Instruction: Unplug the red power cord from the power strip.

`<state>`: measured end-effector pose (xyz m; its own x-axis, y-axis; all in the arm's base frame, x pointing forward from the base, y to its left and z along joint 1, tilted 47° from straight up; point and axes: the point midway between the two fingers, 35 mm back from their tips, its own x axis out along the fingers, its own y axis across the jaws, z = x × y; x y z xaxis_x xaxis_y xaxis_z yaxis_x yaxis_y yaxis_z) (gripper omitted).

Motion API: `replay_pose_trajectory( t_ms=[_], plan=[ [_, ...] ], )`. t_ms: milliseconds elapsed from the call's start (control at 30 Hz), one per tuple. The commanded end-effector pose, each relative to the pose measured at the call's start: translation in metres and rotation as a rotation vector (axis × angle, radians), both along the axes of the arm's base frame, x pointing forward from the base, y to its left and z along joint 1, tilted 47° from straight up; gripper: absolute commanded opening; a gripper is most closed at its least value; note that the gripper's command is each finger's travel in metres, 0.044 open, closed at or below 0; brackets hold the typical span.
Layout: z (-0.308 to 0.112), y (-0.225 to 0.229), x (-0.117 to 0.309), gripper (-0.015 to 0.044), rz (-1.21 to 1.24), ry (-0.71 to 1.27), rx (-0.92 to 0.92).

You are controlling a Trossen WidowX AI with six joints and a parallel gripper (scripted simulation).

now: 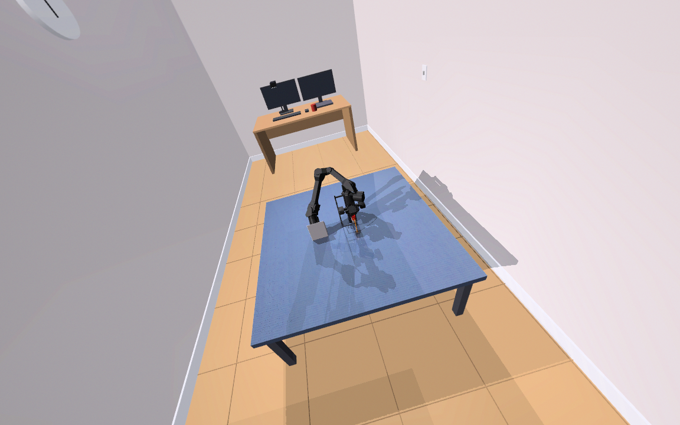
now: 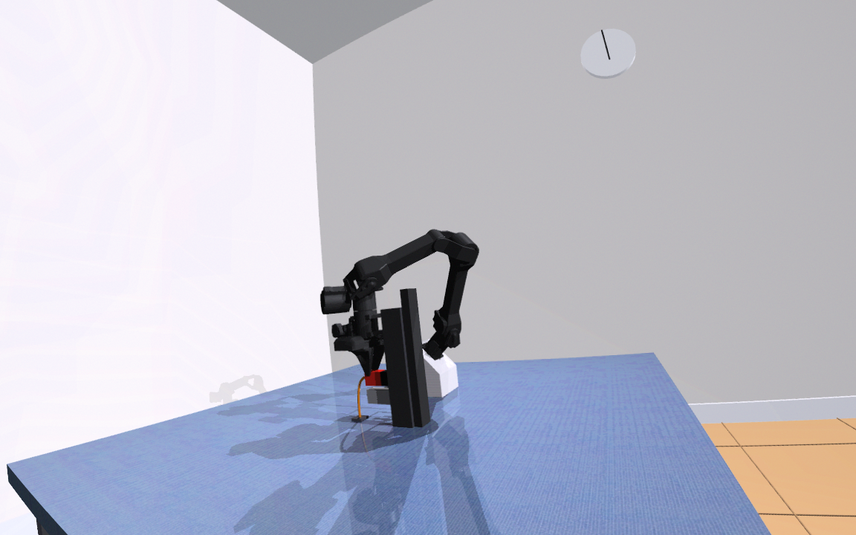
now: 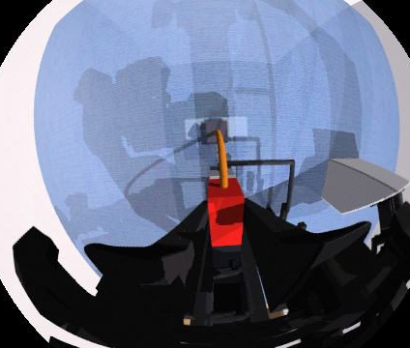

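The red plug sits low at the side of the dark upright power strip. Its black end meets the strip in the exterior view. My gripper points down and is shut on the plug, one finger on each side of the red body. The orange cord comes out of the plug's outer end and bends down to a small dark clip on the blue table. The prongs and sockets are hidden.
A light grey block lies under the plug. A thin black frame stands beside the strip. The arm's pale base is close by. A desk with monitors stands beyond the table.
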<state>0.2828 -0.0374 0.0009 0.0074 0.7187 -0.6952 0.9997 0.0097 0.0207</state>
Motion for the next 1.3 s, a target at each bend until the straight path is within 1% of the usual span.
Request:
replay_pose_trajectory(
  t_ms=[0, 1233, 1267],
  plan=[
    [0.000, -0.001, 0.000, 0.0000, 0.000, -0.002, 0.000],
    [-0.037, -0.046, 0.002, 0.0000, -0.004, 0.001, -0.002],
    [-0.036, -0.044, 0.002, 0.0026, -0.004, 0.001, -0.001]
  ],
)
